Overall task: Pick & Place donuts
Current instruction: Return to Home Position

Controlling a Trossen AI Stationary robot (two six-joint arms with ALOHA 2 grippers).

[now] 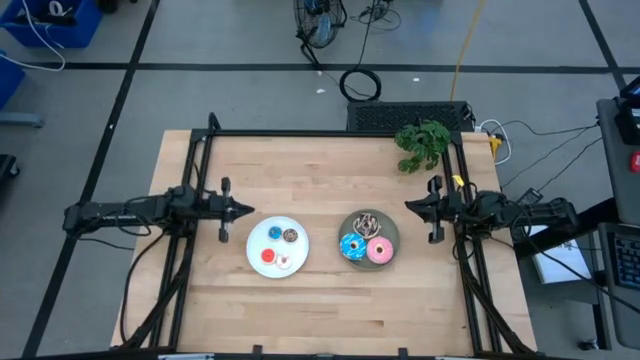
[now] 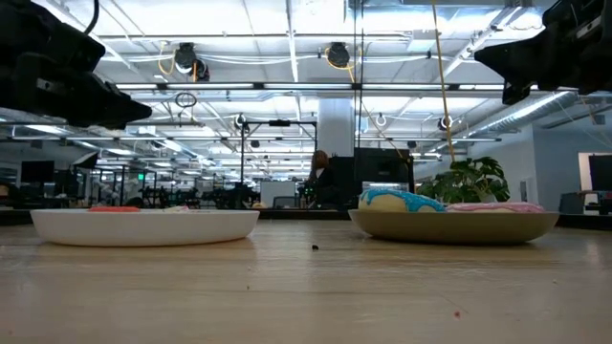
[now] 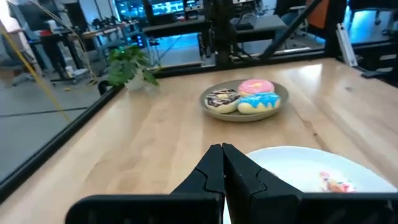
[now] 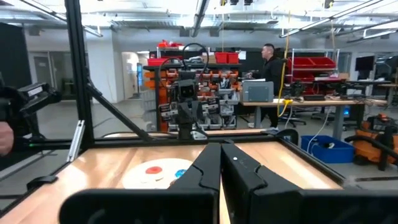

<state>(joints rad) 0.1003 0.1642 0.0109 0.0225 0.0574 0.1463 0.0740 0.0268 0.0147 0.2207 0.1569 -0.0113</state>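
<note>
A pale wooden worktop (image 1: pixel 320 310) is seen from above, edged by a black metal frame (image 1: pixel 330 133). Two dark robot arms reach in from opposite sides, level with each other and raised clear of the wood.

The left arm (image 1: pixel 130 213) comes in from the left edge. The left hand (image 1: pixel 248 210) hangs just off the upper left rim of the white plate, with its fingers pressed together to a point and holding nothing. The right arm (image 1: pixel 520 212) comes in from the right edge. The right hand (image 1: pixel 409 206) hangs just off the upper right rim of the grey plate, also pinched closed and empty.

A leafy green plant (image 1: pixel 423 143) stands at the far right corner of the worktop.

Two round plates lie side by side between the hands, near each other but not touching. The grey plate (image 1: pixel 393 228) on the right holds the three larger donuts packed close together: the brown drizzled donut (image 1: pixel 366 221) on the far side, and the blue drizzled donut (image 1: pixel 352 246) and pink donut (image 1: pixel 379 250) on the near side. The white plate (image 1: pixel 300 252) on the left holds the four tiny ones: the tiny blue donut (image 1: pixel 275 235) and tiny brown donut (image 1: pixel 290 236) on the far side, and the tiny red donut (image 1: pixel 268 256) and tiny white donut (image 1: pixel 283 262) on the near side.
</note>
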